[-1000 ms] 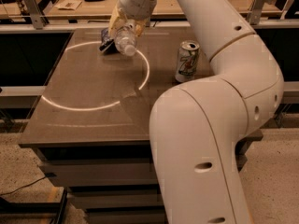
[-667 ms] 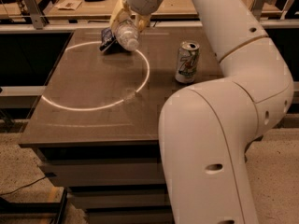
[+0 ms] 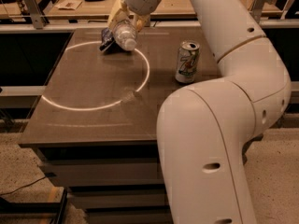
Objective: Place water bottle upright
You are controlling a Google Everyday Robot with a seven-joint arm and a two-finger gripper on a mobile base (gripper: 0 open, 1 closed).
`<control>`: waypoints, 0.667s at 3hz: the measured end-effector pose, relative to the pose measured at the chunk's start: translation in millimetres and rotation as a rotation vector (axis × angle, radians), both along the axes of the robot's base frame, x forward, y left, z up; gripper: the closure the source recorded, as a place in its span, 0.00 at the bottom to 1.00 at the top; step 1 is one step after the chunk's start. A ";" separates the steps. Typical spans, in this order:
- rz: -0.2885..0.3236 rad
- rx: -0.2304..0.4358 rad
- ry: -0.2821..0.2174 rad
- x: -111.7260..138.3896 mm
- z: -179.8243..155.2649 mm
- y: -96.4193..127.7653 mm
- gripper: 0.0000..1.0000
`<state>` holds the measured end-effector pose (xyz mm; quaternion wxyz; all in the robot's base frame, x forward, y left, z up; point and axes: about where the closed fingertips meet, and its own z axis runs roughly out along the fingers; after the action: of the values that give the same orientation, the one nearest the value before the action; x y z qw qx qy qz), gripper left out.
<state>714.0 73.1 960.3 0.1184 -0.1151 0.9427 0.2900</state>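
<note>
The water bottle [image 3: 125, 35] is a clear crinkled plastic bottle, tilted with its round end toward the camera, low over the far left part of the brown table [image 3: 88, 120]. My gripper [image 3: 127, 24] comes down from the top of the view. Its yellowish fingers [image 3: 116, 14] are closed on either side of the bottle's upper part. The bottle's cap and label are hidden behind the gripper.
A small dark object [image 3: 106, 41] lies right beside the bottle. A green-and-white soda can [image 3: 187, 62] stands upright at the table's right. A white light ring [image 3: 140, 80] marks the tabletop. My large white arm [image 3: 219, 125] fills the right foreground. Another bench [image 3: 70, 3] stands behind.
The gripper and the bottle have shifted slightly up and away from the camera together. The soda can has not moved.
</note>
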 end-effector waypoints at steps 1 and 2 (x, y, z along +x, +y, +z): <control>-0.012 0.033 0.088 -6.3 -12.7 -3.5 1.00; -0.085 0.217 0.401 -10.3 -64.4 -24.8 1.00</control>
<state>703.7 48.3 895.9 -0.0475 -0.0020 0.9145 0.4017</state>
